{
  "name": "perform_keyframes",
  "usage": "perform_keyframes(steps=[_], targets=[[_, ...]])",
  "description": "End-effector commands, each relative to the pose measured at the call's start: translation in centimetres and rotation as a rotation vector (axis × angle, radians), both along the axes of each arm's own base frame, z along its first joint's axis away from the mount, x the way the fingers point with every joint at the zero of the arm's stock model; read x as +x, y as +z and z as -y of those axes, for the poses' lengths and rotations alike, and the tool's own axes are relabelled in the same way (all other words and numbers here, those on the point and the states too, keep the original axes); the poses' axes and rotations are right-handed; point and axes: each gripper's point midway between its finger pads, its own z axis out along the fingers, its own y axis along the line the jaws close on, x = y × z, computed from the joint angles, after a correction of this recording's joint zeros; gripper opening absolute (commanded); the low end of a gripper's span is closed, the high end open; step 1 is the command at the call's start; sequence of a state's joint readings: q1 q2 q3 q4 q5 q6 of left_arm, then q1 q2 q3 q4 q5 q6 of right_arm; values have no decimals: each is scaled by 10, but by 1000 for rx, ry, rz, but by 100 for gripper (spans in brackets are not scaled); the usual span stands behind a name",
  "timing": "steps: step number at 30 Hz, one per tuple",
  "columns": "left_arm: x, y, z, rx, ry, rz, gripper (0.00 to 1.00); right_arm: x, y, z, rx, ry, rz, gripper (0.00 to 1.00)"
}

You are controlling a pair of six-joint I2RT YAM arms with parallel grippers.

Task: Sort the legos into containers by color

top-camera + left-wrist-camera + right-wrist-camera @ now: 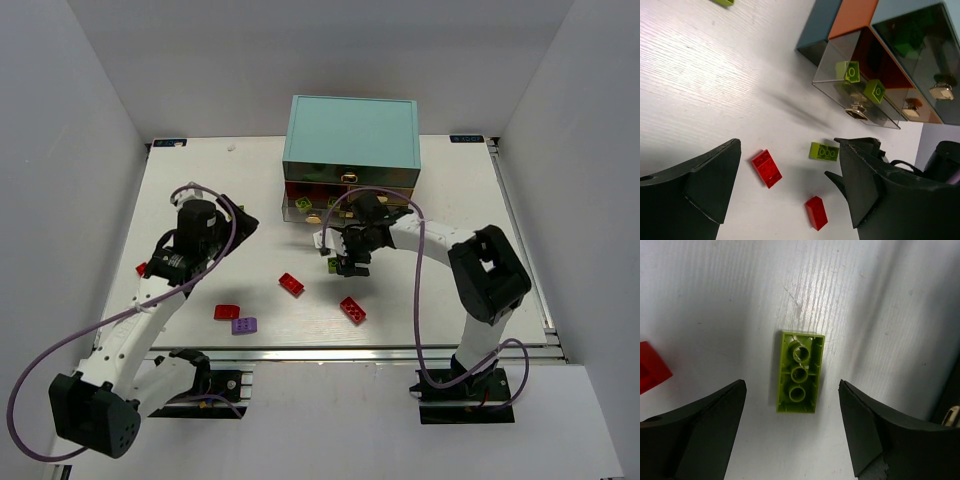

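Near edge: arm bases sit on a metal rail, purple cables looping off them. Bench is white and matte, with fine straight grain and soft glare in spots.

Loose legos mid-bench: purple brick just beside a red brick. Two more reds lie apart to the right, and one small red by the left arm.

Right claw hangs low over a yellow-green brick, fingers spread either side, touching nothing. The brick lies flat on the bench, hollow side up.

Left claw is spread too, empty, off to the left of the cabinet.

Further back: cabinet, teal top, dark frame, far middle of the bench. A bottom see-through drawer is pulled out, with two yellow-green legos inside.

Plain white walls box the bench in on the left, right and back.
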State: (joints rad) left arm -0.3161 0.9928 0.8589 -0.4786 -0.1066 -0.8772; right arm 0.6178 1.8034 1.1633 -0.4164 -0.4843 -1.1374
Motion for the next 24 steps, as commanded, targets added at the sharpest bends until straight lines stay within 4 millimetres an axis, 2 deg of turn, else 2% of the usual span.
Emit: perform_keyframes(steps=[1, 4, 7, 8, 10, 11, 13, 14, 15, 16, 17, 19, 20, 22, 24], targets=[[-5, 12, -19, 30, 78, 27, 89, 19, 2, -11, -5, -31, 67, 79], [-10, 9, -24, 50, 92, 12, 90, 20, -6, -14, -34, -35, 71, 74], [-14, 7, -30, 63, 115, 5, 91, 20, -12, -15, -58, -35, 58, 62], [-14, 5, -32, 71, 122, 2, 91, 19, -12, -14, -61, -29, 49, 50], [-16, 3, -34, 79, 128, -8, 91, 12, -11, -11, -73, 3, 28, 35], [-16, 1, -35, 83, 132, -12, 91, 7, -9, -12, -62, 21, 17, 24], [-17, -1, -36, 89, 137, -16, 91, 2, 2, -10, -46, 40, 23, 16], [-17, -2, -36, 91, 138, -20, 91, -9, 7, -11, -30, 83, -5, 10], [-17, -3, -38, 97, 144, -22, 91, -15, 15, -11, -13, 107, -17, 8], [-18, -4, -38, 100, 144, -26, 91, -16, 36, -18, 42, 123, 7, 4], [-18, -5, -39, 105, 148, -29, 91, -36, 52, -18, 70, 175, -61, 3], [-18, -7, -41, 114, 155, -33, 91, -46, 89, -25, 148, 205, -73, 2], [-17, -8, -42, 119, 156, -35, 91, -52, 116, -35, 210, 207, -100, 1], [-17, -9, -43, 128, 160, -39, 91, -50, 150, -44, 279, 174, -95, 1], [-15, -12, -42, 134, 156, -46, 92, -26, 180, -59, 341, 52, -47, 1]])
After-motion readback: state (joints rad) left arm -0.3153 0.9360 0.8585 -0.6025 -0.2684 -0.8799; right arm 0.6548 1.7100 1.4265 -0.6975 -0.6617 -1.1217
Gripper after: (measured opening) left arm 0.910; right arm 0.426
